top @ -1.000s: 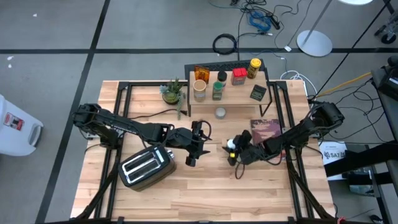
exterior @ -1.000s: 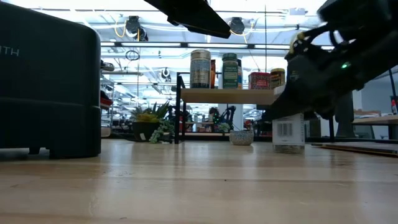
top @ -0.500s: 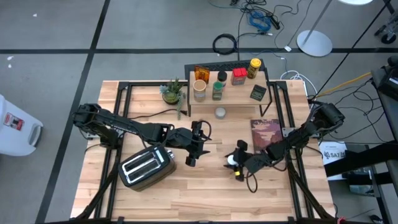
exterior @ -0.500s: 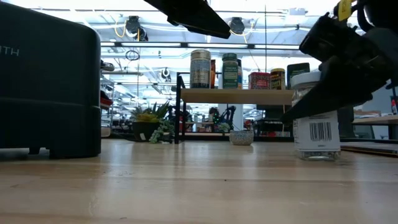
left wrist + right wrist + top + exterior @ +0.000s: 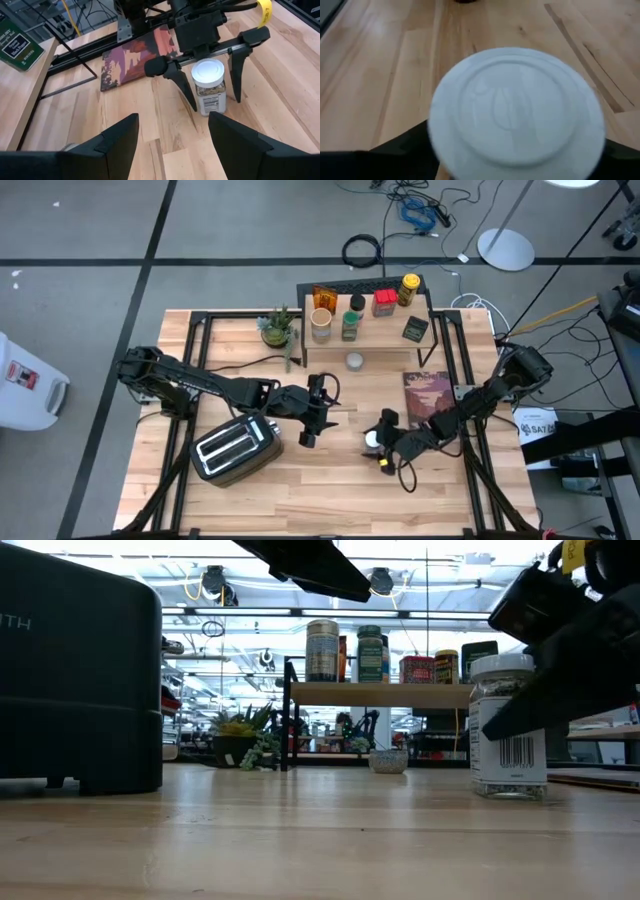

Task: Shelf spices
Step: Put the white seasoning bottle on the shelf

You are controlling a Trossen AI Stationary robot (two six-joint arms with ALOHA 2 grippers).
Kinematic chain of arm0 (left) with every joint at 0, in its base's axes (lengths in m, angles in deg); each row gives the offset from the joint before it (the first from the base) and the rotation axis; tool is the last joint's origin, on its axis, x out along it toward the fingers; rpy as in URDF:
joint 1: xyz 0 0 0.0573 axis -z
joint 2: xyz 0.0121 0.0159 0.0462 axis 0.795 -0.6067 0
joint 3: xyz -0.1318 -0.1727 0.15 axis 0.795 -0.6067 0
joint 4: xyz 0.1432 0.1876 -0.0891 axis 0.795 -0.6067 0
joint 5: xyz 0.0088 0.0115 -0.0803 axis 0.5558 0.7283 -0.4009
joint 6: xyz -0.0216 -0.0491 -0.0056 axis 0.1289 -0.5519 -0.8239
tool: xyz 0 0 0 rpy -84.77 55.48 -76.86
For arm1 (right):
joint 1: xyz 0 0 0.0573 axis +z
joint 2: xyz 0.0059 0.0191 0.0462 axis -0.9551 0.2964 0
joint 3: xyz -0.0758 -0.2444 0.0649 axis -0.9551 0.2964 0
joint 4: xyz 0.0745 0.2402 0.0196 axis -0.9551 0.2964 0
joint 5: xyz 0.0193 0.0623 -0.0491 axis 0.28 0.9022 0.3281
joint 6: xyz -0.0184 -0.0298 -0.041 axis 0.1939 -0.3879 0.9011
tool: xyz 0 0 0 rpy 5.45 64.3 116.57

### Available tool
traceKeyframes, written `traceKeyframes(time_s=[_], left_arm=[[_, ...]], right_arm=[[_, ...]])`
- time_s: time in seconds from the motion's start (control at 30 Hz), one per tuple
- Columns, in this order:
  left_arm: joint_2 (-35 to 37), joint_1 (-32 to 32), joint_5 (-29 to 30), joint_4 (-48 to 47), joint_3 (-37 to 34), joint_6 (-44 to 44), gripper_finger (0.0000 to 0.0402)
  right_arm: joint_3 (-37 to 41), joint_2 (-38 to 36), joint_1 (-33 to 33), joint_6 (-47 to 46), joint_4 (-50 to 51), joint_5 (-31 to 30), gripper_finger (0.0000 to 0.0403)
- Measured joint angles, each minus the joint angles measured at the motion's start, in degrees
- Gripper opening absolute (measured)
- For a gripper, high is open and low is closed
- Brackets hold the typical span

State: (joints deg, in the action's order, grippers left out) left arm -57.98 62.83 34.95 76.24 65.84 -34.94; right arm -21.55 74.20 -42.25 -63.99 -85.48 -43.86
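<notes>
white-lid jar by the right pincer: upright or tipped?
Upright: white-lid jar stands base-down on the table, lid up, between the right pincer's open fingers.

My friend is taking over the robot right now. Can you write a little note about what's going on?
Right gripper: jaws open, straddling the white-lidded jar, not touching it.
Left gripper: jaws open, empty, waiting beside the toaster.
Jar stands upright on the table, away from the shelf.
Done: seven spices on the shelf top.
Left: shelve this jar and the small one by the shelf.
</notes>
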Motion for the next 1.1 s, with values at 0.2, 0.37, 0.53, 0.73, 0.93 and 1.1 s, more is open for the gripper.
traceKeyframes(time_s=[0.2, 0.37, 0.53, 0.73, 0.93, 1.1], left_arm=[[0.0, 0.0, 0.0, 1.1, 0.0, 0.0, 0.0249], [0.0, 0.0, -0.6, 1.2, 0.0, -0.4, 0.0249], [0.0, 0.0, -2.5, 1.2, 0.0, -1.5, 0.0249], [0.0, 0.0, -2.6, 1.6, 0.0, -1.5, 0.0249], [-0.1, 0.0, -2.8, 1.6, 0.0, -1.5, 0.0249], [-0.1, 0.0, -2.8, 1.6, 0.0, -1.5, 0.0249]], right_arm=[[0.0, 0.0, 1.6, -1.6, 1.0, -1.9, 0.0319], [-0.1, -0.1, 3.4, -5.7, 5.7, -5.3, 0.032], [-0.1, -0.1, 5.5, -8.8, 7.6, -10.5, 0.0316], [1.6, -0.2, 8.2, -13.8, 7.0, -15.4, 0.0314], [6.4, -0.2, 10.7, -17.4, -2.0, -19.8, 0.0313], [6.6, -0.2, 10.9, -16.3, -3.0, -20.1, 0.0313]])
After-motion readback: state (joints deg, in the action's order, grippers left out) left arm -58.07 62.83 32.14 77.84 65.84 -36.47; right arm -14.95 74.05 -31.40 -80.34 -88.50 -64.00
